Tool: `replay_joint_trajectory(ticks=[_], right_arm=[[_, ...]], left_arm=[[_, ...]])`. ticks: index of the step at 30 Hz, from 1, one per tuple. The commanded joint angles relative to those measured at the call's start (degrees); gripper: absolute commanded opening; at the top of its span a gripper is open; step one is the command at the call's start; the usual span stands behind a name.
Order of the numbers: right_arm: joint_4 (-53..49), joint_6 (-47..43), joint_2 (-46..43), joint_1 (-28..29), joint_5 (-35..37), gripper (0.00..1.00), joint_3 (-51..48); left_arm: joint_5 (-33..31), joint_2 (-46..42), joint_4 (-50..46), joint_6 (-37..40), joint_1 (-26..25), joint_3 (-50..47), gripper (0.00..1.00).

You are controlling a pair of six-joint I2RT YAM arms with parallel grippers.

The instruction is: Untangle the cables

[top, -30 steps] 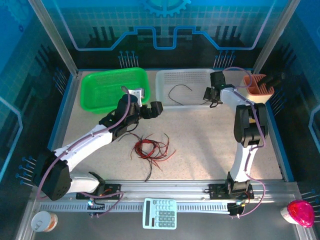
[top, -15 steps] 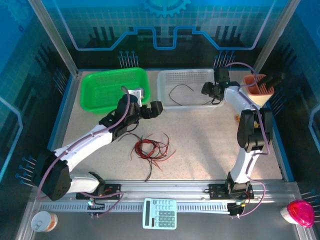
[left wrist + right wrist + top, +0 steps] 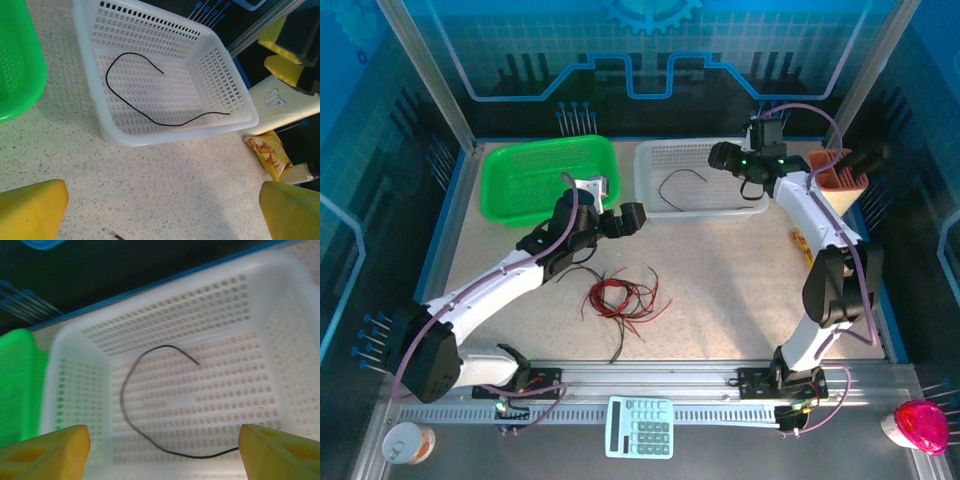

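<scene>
A loose tangle of red and black cables (image 3: 620, 297) lies on the table's middle. My left gripper (image 3: 623, 220) hovers open just behind it, near the white basket's front corner; in the left wrist view its yellow fingers (image 3: 31, 209) stand wide apart over bare tabletop, the left gripper (image 3: 160, 216) empty. One black cable (image 3: 678, 181) lies curled, alone, inside the white basket (image 3: 700, 211). My right gripper (image 3: 722, 156) hangs open above the basket's right part. In the right wrist view, the right gripper (image 3: 162, 452) has nothing between its fingers and the black cable (image 3: 125, 407) rests on the basket floor below.
A green basket (image 3: 548, 178) stands left of the white one. An orange holder (image 3: 836, 170) sits at the back right, and a snack packet (image 3: 803, 243) lies near the right edge. A calculator (image 3: 640, 427), a cup (image 3: 405, 443) and a pink object (image 3: 920, 425) rest on the front rail.
My right gripper has opened and moved from the white basket's near right corner up and back over its right part. The black cable lies free in the basket. The left arm has stayed still.
</scene>
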Motion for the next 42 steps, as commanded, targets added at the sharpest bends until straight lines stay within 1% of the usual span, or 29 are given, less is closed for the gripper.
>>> replay_joint_trajectory(ticks=[1,6,13,16,19,24,34,36,37,42], right_arm=[[1.88,0.76,-6.09,3.72,-3.68,0.78,-1.69],[3.31,0.67,-13.25,10.16,-3.90,0.78,-9.57],[7.70,4.69,-23.53,21.25,-2.45,0.78,-28.88],[9.53,7.66,-25.80,26.82,-1.28,0.78,-36.14],[12.37,10.97,-26.11,31.31,-0.63,0.78,-42.21],[16.39,14.61,-23.51,35.69,0.86,0.77,-44.63],[18.82,14.54,-15.45,37.27,0.10,0.70,-40.60],[19.51,14.61,-14.27,37.29,-0.06,0.64,-40.37],[19.70,14.67,-13.69,37.33,-0.11,0.58,-40.21],[19.92,14.73,-11.39,36.87,0.91,0.18,-39.26]], left_arm=[[0.23,-2.73,-1.32,-0.63,0.41,-0.94,0.99],[-1.01,-5.44,-1.60,-1.63,0.44,-3.96,0.99],[-3.53,-10.82,-3.12,-4.25,0.84,-8.84,0.99],[-5.97,-13.25,-5.47,-6.24,1.53,-10.64,0.99],[-7.75,-14.92,-6.95,-8.03,2.36,-12.26,0.99],[-5.99,-15.57,-7.85,-8.81,3.64,-13.36,0.99],[-3.97,-16.37,-9.05,-7.63,4.79,-12.92,0.99],[-3.50,-16.44,-8.94,-7.37,4.96,-12.83,0.99],[-3.37,-16.37,-8.92,-7.23,5.01,-12.75,0.99],[-2.52,-16.30,-8.46,-6.72,5.30,-12.48,0.99]])
